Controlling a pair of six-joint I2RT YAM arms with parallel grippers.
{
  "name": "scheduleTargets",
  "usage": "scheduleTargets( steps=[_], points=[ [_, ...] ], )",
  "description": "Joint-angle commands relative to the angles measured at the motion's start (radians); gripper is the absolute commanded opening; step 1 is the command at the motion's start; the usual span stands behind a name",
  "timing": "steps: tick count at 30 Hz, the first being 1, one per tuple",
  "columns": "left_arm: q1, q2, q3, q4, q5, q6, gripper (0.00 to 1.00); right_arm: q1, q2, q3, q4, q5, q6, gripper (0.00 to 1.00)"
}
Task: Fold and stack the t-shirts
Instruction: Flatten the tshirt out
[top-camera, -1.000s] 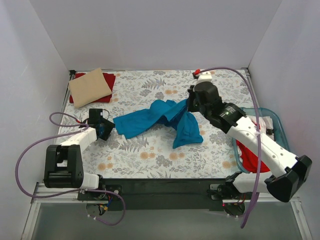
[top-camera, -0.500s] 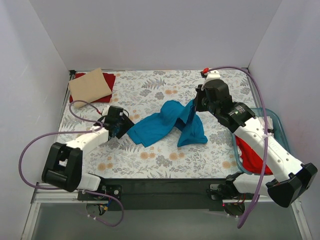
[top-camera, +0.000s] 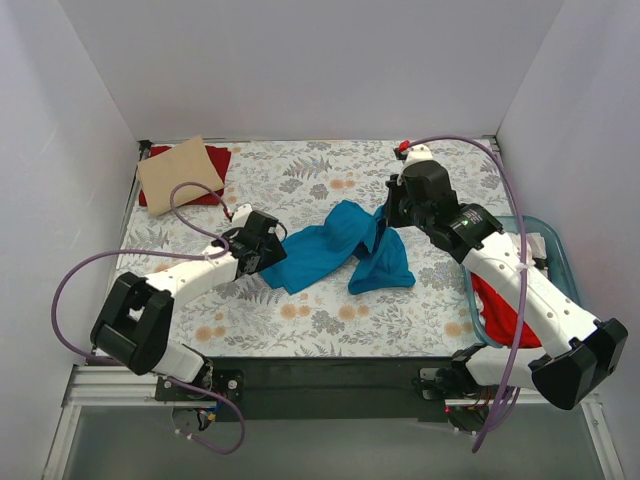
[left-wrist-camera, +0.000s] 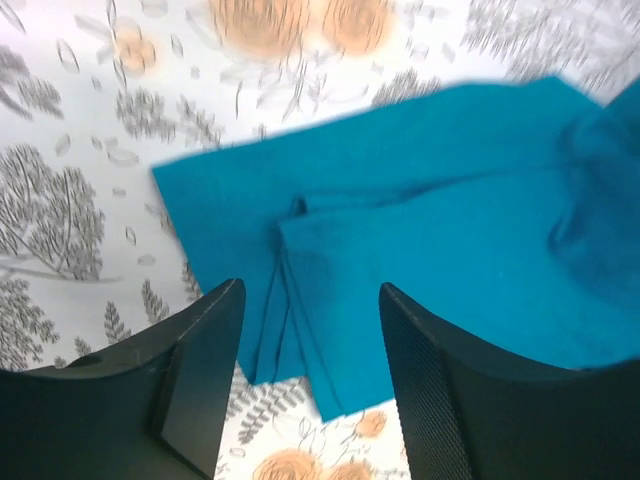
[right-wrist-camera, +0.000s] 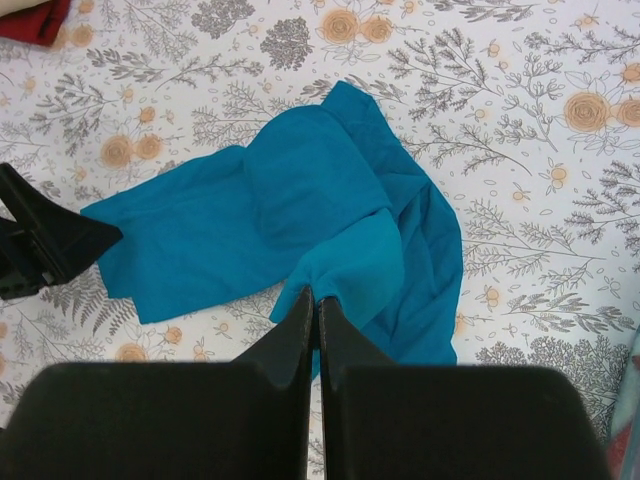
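The teal shirt lies crumpled on the table, long axis left to right. The right tool pinches its right-hand bunch; the left tool, spread wide, faces the free left corner just ahead.

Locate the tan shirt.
In the top view, the tan shirt lies folded at the far left corner of the table, atop a red shirt.

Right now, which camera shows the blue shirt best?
Right wrist: nearly the whole teal shirt shows, close up. The top view has it small and far; the left wrist sees only one corner.
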Motion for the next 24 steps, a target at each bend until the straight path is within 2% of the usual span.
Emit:
scheduleTargets(
  steps=[1,8,24],
  points=[
    [0.003,0.031,0.096,-0.014,-0.149,0.045,0.54,-0.005,-0.021,-0.013,0.024,-0.008,-0.003,0.01],
    [0.003,0.139,0.153,-0.003,-0.123,0.096,0.47,-0.008,-0.034,-0.028,0.025,-0.019,0.009,0.01],
    [0.014,0.213,0.162,-0.005,-0.108,0.085,0.45,-0.006,-0.041,-0.039,0.024,-0.023,0.011,0.01]
  ],
)
